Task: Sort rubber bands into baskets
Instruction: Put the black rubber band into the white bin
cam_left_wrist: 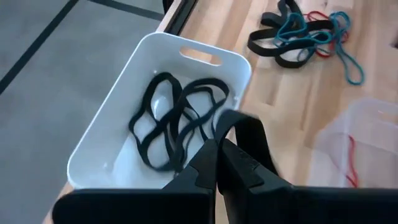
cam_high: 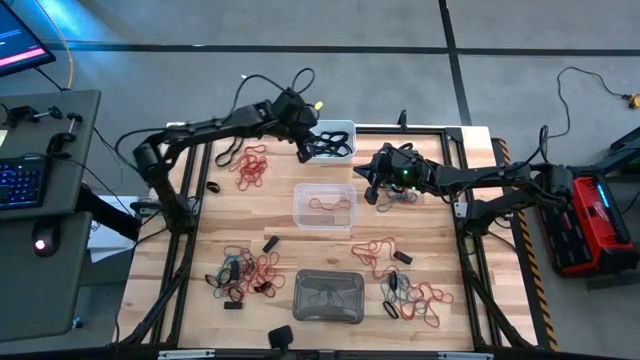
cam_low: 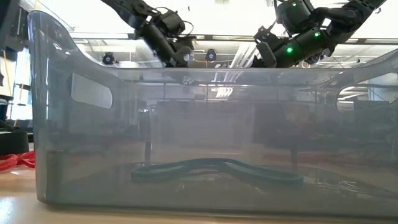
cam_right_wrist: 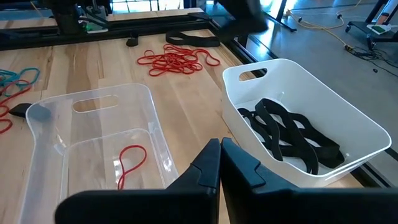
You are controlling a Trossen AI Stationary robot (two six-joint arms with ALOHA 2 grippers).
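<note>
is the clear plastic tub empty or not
Not empty: the clear rounded plastic tub holds one thin red rubber band on its floor.

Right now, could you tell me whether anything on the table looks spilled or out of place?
Nothing looks spilled or damaged. The white basket holds only black bands, the clear basket one red band; unsorted bands lie loose on the table, as expected mid-sort.
</note>
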